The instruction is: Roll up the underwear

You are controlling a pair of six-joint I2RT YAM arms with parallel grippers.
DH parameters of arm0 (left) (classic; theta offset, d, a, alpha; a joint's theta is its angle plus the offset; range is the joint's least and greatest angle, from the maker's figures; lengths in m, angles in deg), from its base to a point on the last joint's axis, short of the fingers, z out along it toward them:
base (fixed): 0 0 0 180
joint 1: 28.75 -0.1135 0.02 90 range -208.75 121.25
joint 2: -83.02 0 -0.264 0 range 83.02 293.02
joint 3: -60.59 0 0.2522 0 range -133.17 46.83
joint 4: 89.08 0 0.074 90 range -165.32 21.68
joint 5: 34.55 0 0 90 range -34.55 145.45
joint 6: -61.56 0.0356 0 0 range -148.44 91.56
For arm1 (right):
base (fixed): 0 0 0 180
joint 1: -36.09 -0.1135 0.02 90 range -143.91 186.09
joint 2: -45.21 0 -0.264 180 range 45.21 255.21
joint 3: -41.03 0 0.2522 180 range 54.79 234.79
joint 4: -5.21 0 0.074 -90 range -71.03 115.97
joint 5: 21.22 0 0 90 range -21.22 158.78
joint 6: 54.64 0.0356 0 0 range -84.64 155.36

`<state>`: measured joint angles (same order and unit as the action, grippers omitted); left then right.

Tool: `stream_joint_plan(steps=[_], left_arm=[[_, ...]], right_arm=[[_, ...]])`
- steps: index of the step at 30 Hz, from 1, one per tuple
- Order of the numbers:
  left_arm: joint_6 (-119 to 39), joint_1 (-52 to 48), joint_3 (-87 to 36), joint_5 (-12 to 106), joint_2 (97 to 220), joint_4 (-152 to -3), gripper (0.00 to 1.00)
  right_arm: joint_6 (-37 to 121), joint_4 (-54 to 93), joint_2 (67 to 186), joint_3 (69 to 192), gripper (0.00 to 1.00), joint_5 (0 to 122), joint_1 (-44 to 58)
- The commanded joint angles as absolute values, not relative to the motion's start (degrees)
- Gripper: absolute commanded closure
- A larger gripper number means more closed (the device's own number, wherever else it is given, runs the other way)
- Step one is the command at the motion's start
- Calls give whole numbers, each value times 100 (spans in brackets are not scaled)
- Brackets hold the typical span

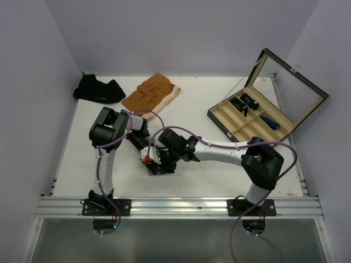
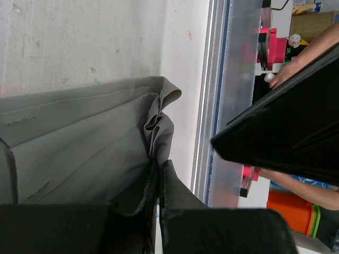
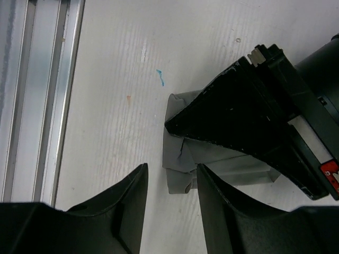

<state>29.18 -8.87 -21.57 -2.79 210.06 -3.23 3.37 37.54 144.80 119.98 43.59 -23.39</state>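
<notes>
A light grey underwear [image 2: 79,137] lies folded on the white table, near the front rail. My left gripper [image 2: 159,165] is shut on a bunched fold at its edge. In the right wrist view the same grey underwear [image 3: 179,159] shows under the left gripper's black fingers [image 3: 238,116]. My right gripper [image 3: 170,177] stands open just above the table, with a corner of the grey cloth lying between its fingertips. From above, both grippers [image 1: 156,163] meet over the cloth and hide it. A rust-orange underwear [image 1: 151,93] and a black one [image 1: 98,89] lie at the back.
A wooden compartment box [image 1: 247,118] with its glass lid [image 1: 288,90] raised stands at the back right, dark rolls in some compartments. The metal front rail [image 1: 175,207] runs along the near edge, close to the grippers.
</notes>
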Motion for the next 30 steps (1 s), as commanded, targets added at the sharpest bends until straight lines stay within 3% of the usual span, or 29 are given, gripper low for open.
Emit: stream_joint_plan(steps=[1, 12, 15, 21, 23, 24, 27, 30], left_arm=[[3194, -933, -2163, 799, 21283, -1318, 100], [3123, -933, -2190, 843, 21292, -1432, 97], [3115, -933, -2181, 852, 21283, -1459, 97], [2878, -950, -2076, 869, 20995, -1739, 93], [2764, -985, -1927, 791, 20740, -1941, 88], [2720, -1012, -1848, 703, 20330, -2012, 76], [2194, -1240, -1409, 307, 19145, -2661, 60], [1280, -1530, -917, 333, 17810, -3906, 53]], right_arm=[[249, 2927, 14593, 11869, 54, 4470, -2368], [-453, 2715, 15041, 11527, 60, 4206, -2368], [-560, 2750, 15085, 11430, 65, 4188, -2376], [-341, 2855, 15217, 11403, 86, 3978, -2376], [-157, 2952, 15244, 11395, 98, 3829, -2368], [-68, 2961, 15235, 11368, 100, 3776, -2350], [318, 3013, 15173, 11263, 100, 3451, -2271], [696, 3084, 15191, 11149, 100, 3178, -2175]])
